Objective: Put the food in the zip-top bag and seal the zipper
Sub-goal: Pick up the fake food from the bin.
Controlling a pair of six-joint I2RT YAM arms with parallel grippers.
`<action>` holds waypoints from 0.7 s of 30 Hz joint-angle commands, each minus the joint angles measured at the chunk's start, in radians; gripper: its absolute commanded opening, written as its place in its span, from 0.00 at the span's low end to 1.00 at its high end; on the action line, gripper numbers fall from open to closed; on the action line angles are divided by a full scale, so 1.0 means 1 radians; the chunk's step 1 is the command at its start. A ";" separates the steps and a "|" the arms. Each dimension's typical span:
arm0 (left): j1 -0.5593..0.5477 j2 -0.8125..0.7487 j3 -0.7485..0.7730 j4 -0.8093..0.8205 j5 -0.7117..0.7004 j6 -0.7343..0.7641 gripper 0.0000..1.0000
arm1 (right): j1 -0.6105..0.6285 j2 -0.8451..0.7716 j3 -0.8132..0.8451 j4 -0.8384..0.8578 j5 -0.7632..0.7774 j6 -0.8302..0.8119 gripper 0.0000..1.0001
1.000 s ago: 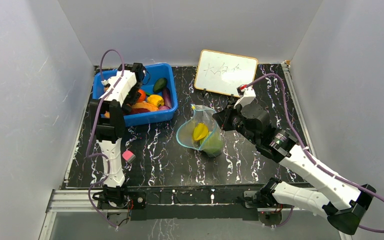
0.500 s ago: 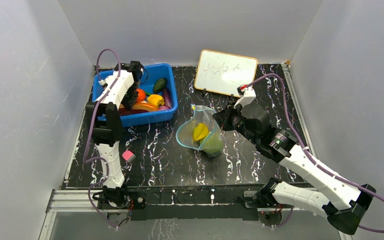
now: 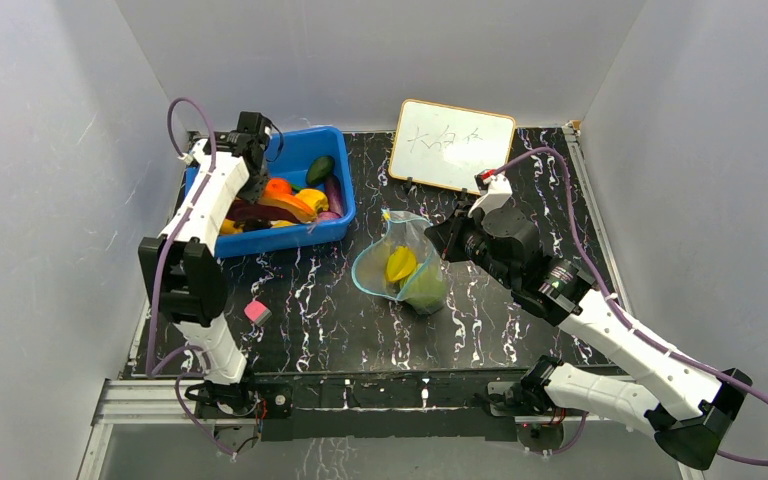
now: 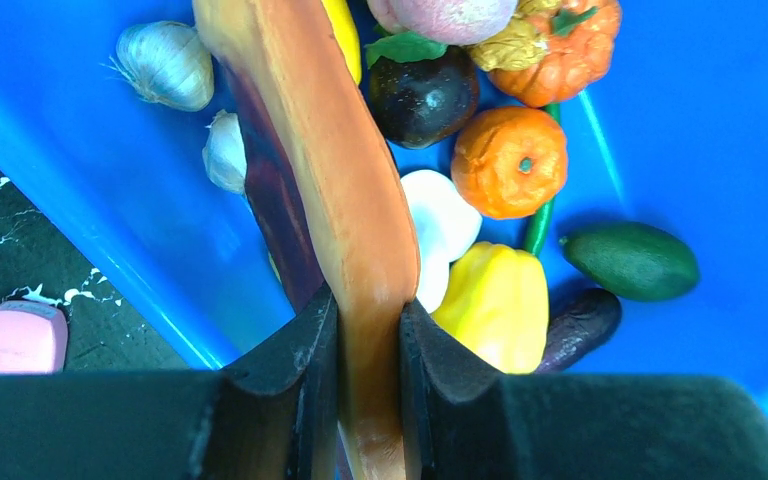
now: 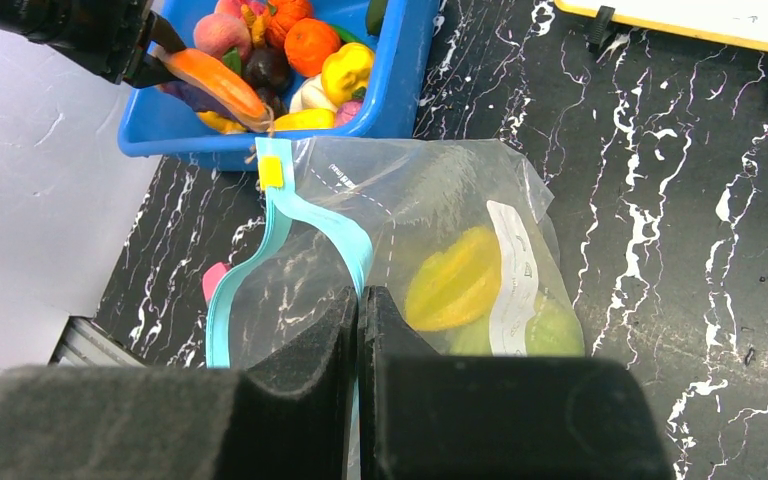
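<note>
Black marbled tabletop [image 3: 520, 330], grey walls [image 3: 50, 150]. An orange-and-dark-red long plastic slice [image 4: 330, 150] is clamped in the left gripper [image 4: 368, 310]; a clear zip-top bag [image 5: 430, 200] is pinched by the closed right gripper [image 5: 358, 300].

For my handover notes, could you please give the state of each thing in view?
Bag: mouth open, partly filled.
Zipper: unsealed.
Slice: clamped, over the bin.
Left fingers: shut on slice.
Right fingers: shut on bag rim.
Bin: partly filled.
Whiteboard: propped up.
</note>
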 commanded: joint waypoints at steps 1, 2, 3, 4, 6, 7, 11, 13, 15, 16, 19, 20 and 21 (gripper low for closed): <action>-0.003 -0.118 -0.069 0.099 -0.020 0.046 0.06 | 0.000 -0.028 0.015 0.045 0.004 0.010 0.00; -0.004 -0.138 -0.088 0.132 -0.022 0.060 0.05 | 0.000 -0.027 0.015 0.047 0.002 0.012 0.00; -0.006 -0.159 -0.112 0.166 -0.021 0.075 0.05 | 0.000 -0.026 0.015 0.049 0.000 0.013 0.00; -0.007 -0.177 -0.132 0.195 -0.020 0.087 0.05 | 0.000 -0.024 0.012 0.052 -0.005 0.016 0.00; -0.010 -0.217 -0.168 0.251 -0.016 0.112 0.05 | 0.000 -0.021 0.009 0.058 -0.013 0.024 0.00; -0.013 -0.235 -0.184 0.279 -0.017 0.131 0.05 | 0.000 -0.019 0.008 0.059 -0.016 0.029 0.00; -0.018 -0.310 -0.246 0.379 0.006 0.199 0.06 | 0.000 -0.013 0.007 0.067 -0.026 0.037 0.00; -0.020 -0.349 -0.281 0.431 0.040 0.232 0.06 | 0.000 -0.010 0.007 0.070 -0.025 0.039 0.00; -0.023 -0.389 -0.313 0.474 0.076 0.265 0.06 | 0.000 -0.004 0.011 0.075 -0.026 0.040 0.00; -0.024 -0.409 -0.329 0.498 0.097 0.283 0.06 | 0.000 -0.001 0.014 0.077 -0.027 0.042 0.00; -0.026 -0.479 -0.388 0.594 0.198 0.355 0.07 | 0.000 0.008 0.013 0.091 -0.031 0.052 0.00; -0.026 -0.513 -0.414 0.637 0.237 0.388 0.07 | 0.000 0.011 0.012 0.096 -0.031 0.058 0.00; -0.026 -0.541 -0.439 0.681 0.274 0.413 0.08 | -0.001 0.013 0.012 0.100 -0.030 0.068 0.00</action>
